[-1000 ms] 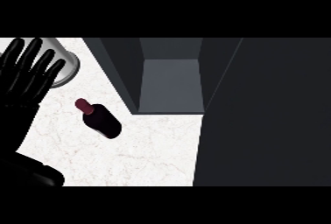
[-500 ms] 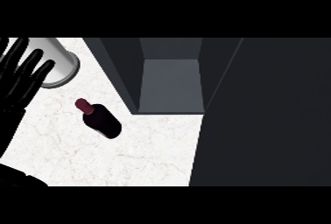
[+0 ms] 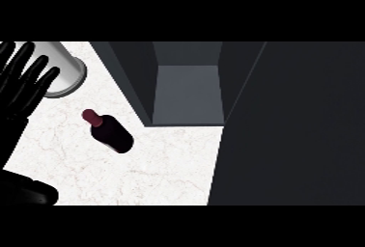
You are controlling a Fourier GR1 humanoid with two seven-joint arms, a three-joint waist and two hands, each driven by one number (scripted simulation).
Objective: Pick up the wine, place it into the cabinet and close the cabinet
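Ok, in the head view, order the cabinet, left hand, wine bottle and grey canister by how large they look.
1. Cabinet, standing open: by far the largest.
2. Left hand, though it is nearer the camera, so this is unsure.
3-4. Wine bottle and grey canister look alike; the hand partly hides the canister.

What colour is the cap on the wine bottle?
Dark red cap, on a near-black wine bottle; the head view shows it best.

Black robot hand (image 3: 20,91) with long, slender fingers (image 3: 37,67).
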